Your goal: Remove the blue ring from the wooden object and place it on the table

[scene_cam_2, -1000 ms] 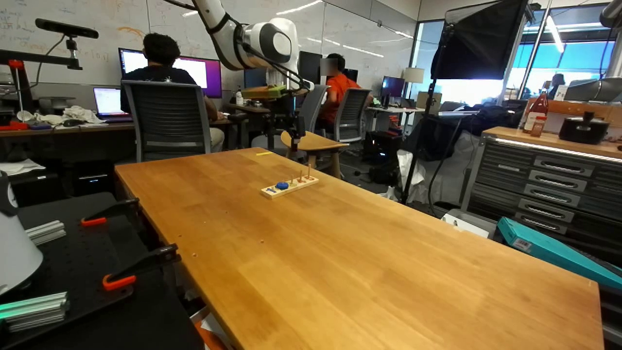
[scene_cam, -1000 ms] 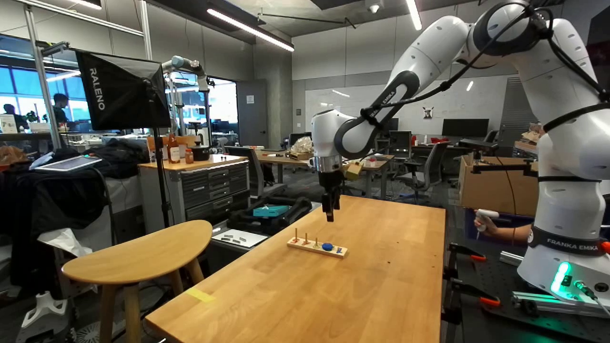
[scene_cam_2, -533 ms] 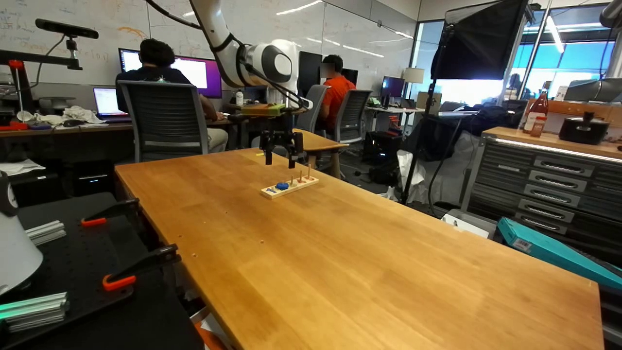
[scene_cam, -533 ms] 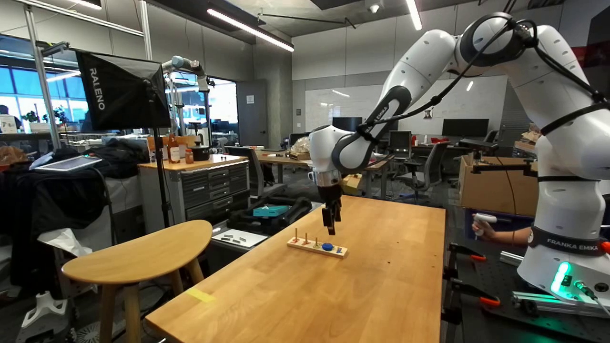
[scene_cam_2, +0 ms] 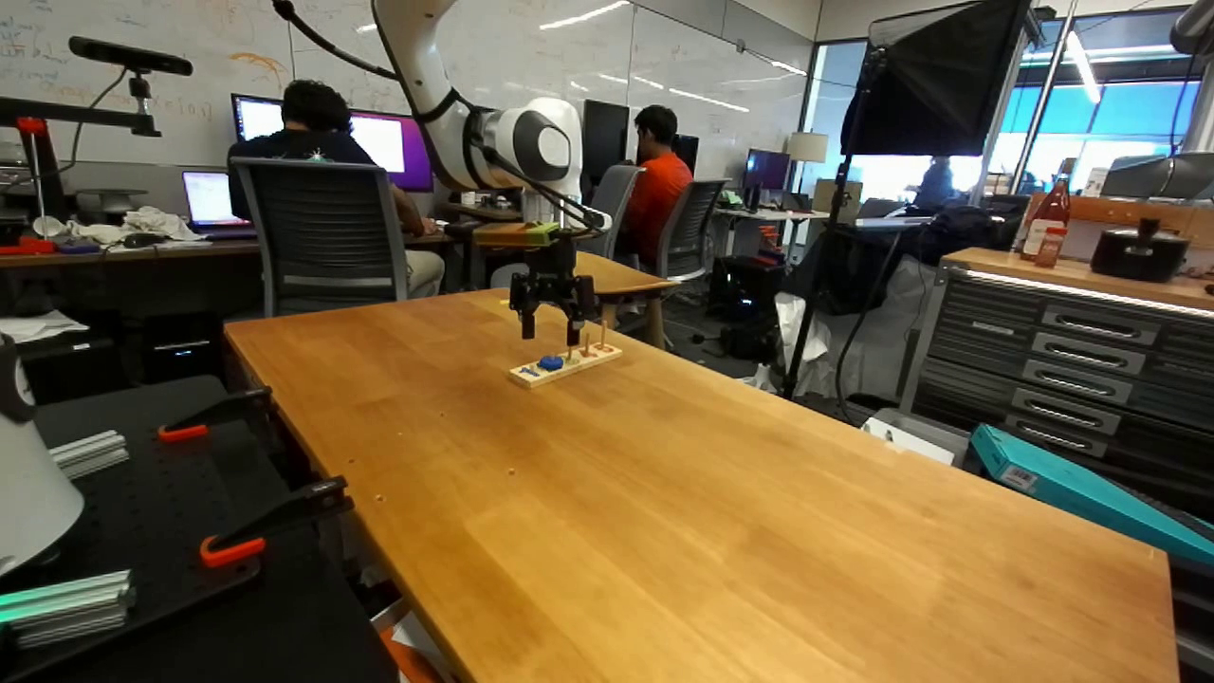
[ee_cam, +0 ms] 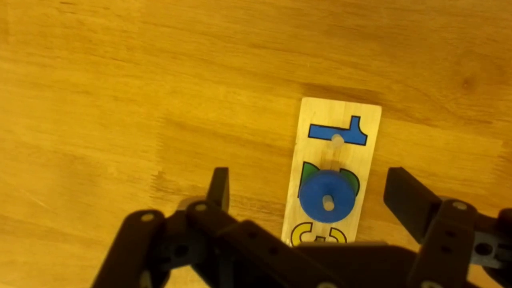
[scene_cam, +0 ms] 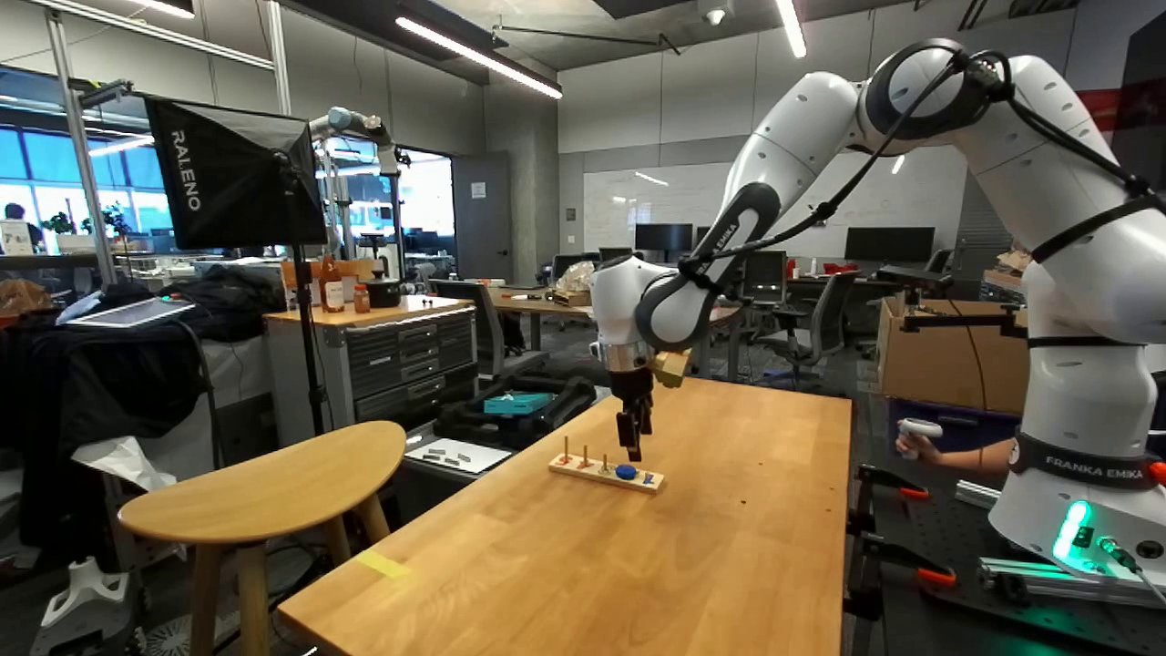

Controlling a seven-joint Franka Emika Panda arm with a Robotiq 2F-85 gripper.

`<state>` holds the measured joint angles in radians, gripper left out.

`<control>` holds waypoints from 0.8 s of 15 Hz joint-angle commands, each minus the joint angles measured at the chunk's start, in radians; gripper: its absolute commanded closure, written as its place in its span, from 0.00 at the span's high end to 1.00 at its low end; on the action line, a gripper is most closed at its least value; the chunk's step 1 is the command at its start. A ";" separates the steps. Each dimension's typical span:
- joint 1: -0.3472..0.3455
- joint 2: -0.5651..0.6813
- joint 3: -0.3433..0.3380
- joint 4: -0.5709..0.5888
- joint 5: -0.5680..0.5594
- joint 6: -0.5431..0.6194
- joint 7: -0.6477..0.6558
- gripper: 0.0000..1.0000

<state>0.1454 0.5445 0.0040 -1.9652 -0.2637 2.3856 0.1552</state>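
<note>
As we look from left to right in an exterior view, we first meet a black softbox (scene_cam: 235, 173), then a stool (scene_cam: 264, 483) with a rounded wooden top, then a grey drawer cabinet (scene_cam: 414, 351) with a bottle (scene_cam: 332, 290) on it. Next we come to the long light-wood table (scene_cam: 729, 547), and on it lies the wooden object (scene_cam: 594, 470), a narrow board with a row of pegs (ee_cam: 328, 203). Around the second peg from its right end sits the blue ring (scene_cam: 625, 472). Over the board we see the gripper (scene_cam_2: 550, 337), its fingers (ee_cam: 219, 188) spread well apart and clear of the ring. Farther right we find a cardboard box (scene_cam: 929, 364) and the white arm (scene_cam: 929, 96), on whose base a green light (scene_cam: 1070, 530) glows.

In the wrist view, again from left to right, we see one finger, then the board with the ring around its peg, then the other finger, so that the ring lies between the two and touches neither. Along the board we make out a blue numeral (ee_cam: 320, 131) at a bare peg, a green numeral (ee_cam: 352, 181) partly covered by the ring, and part of a yellow numeral (ee_cam: 299, 235); dark parts of the gripper hide the rest
</note>
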 commanded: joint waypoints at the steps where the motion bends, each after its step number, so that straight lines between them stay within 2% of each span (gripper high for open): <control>1: 0.032 0.058 -0.035 0.046 -0.031 0.028 0.038 1.00; 10: 0.056 0.139 -0.046 0.108 -0.014 0.065 0.079 1.00; 11: 0.058 0.144 -0.046 0.117 -0.013 0.066 0.081 0.80; 12: 0.060 0.149 -0.047 0.125 -0.013 0.067 0.082 0.74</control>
<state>0.1754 0.6480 -0.0138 -1.9017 -0.2684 2.4406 0.2119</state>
